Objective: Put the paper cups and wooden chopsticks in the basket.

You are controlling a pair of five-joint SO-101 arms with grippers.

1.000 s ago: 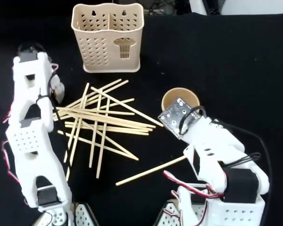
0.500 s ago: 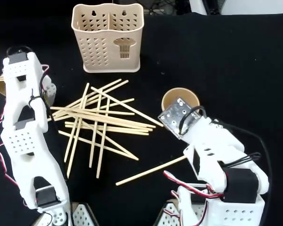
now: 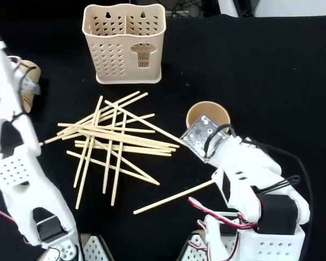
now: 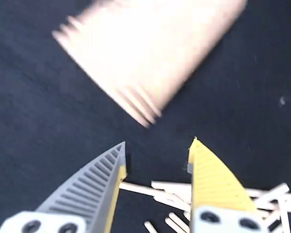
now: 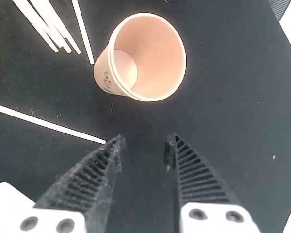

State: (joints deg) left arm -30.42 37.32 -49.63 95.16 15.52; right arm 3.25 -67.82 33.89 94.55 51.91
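High view, chopsticks (image 3: 117, 142) strewn near basket (image 3: 125, 43), black cloth (image 3: 261, 81)

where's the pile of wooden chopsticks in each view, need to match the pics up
High view: the loose pile of pale wooden chopsticks lies mid-table between the arms, in front of the beige perforated basket.
Left wrist view: stick ends show between the left arm's fingers.
Right wrist view: stick ends lie beside the tan paper cup.
Shared landmark: the black table cloth under them.
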